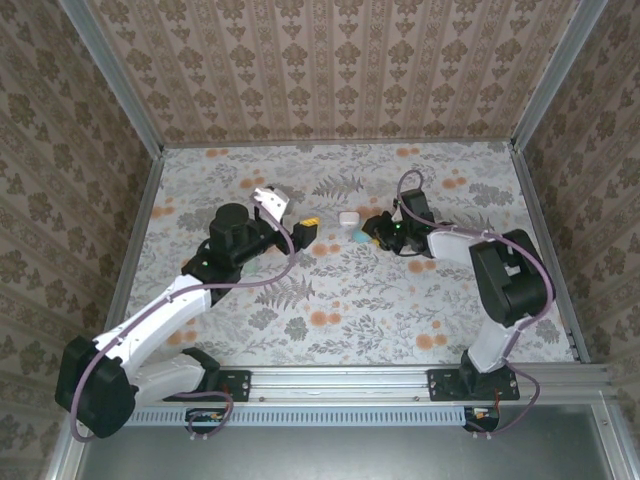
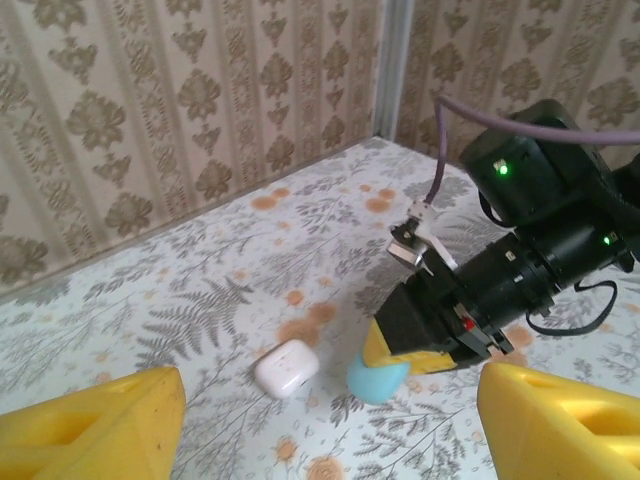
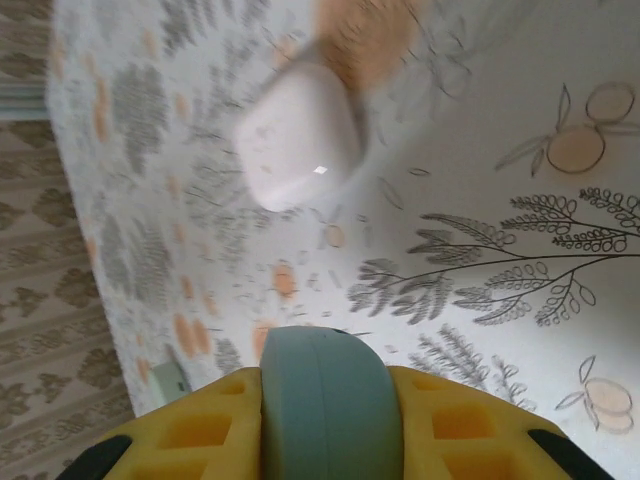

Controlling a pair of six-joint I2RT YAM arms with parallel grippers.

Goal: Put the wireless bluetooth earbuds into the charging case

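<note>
Teal charging case (image 2: 378, 381) is clamped between the yellow fingers of the right gripper (image 2: 405, 352), narrow-set on it, with the rounded end protruding past the fingertips toward the surface (image 2: 200, 290). Contact with the surface cannot be confirmed. Left gripper (image 2: 332, 410) is held wide, with nothing between its fingers. The case is seen ahead of it, slightly right of its centre line and near. The right arm is judged the nearer, since it already holds the case. A white rounded-square item (image 2: 286, 367) is noted just beside the case, apart from it. Whether the case is open, and what it or the white item contains, cannot be told. The next move is judged to be the right gripper's release of the case on the surface.
</note>
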